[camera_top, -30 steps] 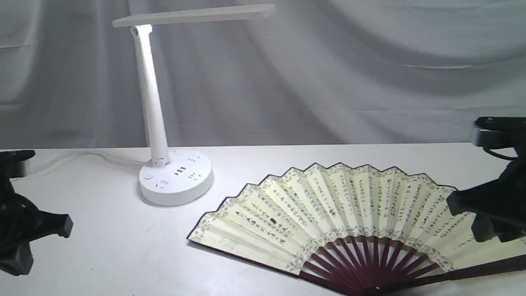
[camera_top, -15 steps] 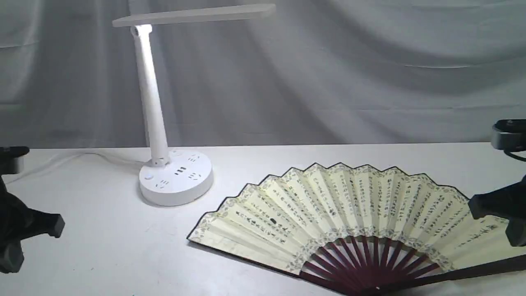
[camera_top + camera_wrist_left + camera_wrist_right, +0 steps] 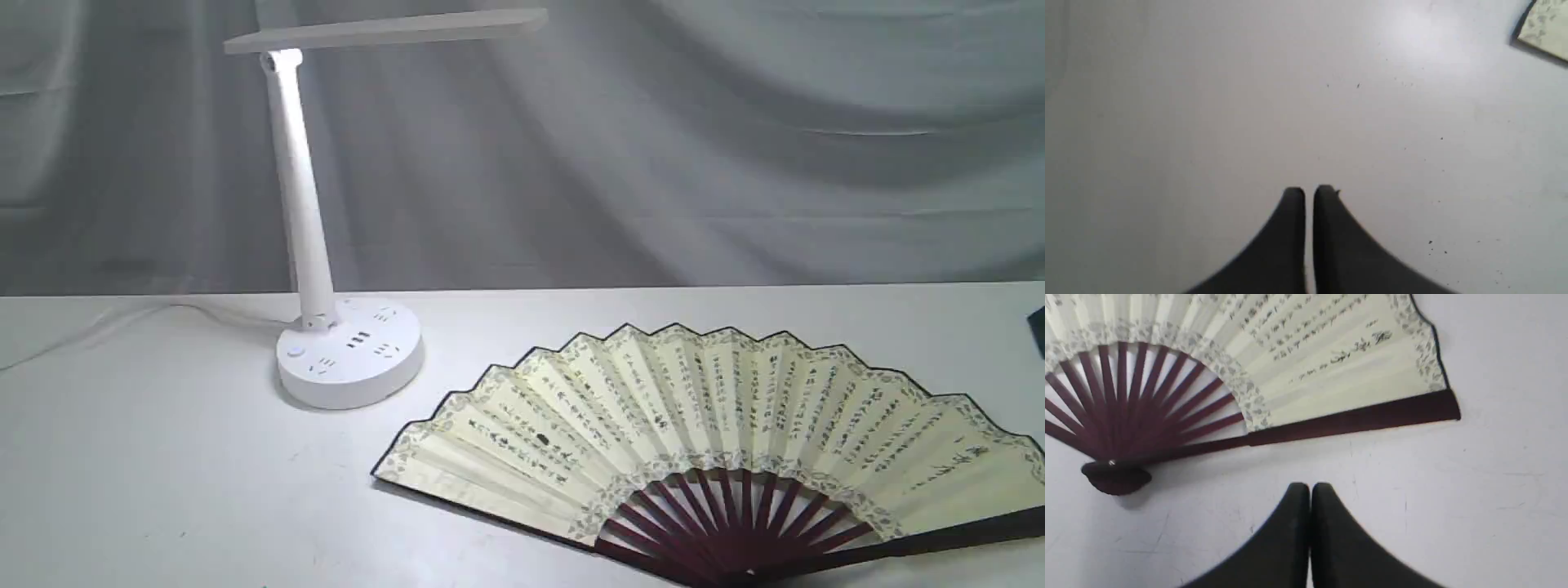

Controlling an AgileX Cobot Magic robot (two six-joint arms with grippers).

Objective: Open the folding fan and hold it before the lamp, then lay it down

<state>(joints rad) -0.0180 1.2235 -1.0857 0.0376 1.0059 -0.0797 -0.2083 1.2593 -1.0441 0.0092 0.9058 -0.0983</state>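
Note:
The folding fan (image 3: 694, 416) lies spread open and flat on the white table, cream pleats with black calligraphy, maroon ribs meeting near the front edge. The white lamp (image 3: 351, 359) stands to its left, its bar head (image 3: 384, 28) high above. The right wrist view shows the fan (image 3: 1306, 367) and its dark pivot (image 3: 1114, 477), with my right gripper (image 3: 1309, 488) shut, empty, over bare table beside the fan's maroon guard stick. My left gripper (image 3: 1309, 191) is shut and empty above bare table; only a fan corner (image 3: 1545, 28) shows there. Neither arm's fingers appear in the exterior view.
The lamp's white cord (image 3: 122, 318) trails off to the left across the table (image 3: 163, 474). A grey draped cloth (image 3: 735, 147) forms the backdrop. A dark sliver of the right arm (image 3: 1038, 327) shows at the right edge.
Both arms have pulled back outward, the left one leaving the exterior view and the right nearly so. The fan stays flat and spread where it lay.

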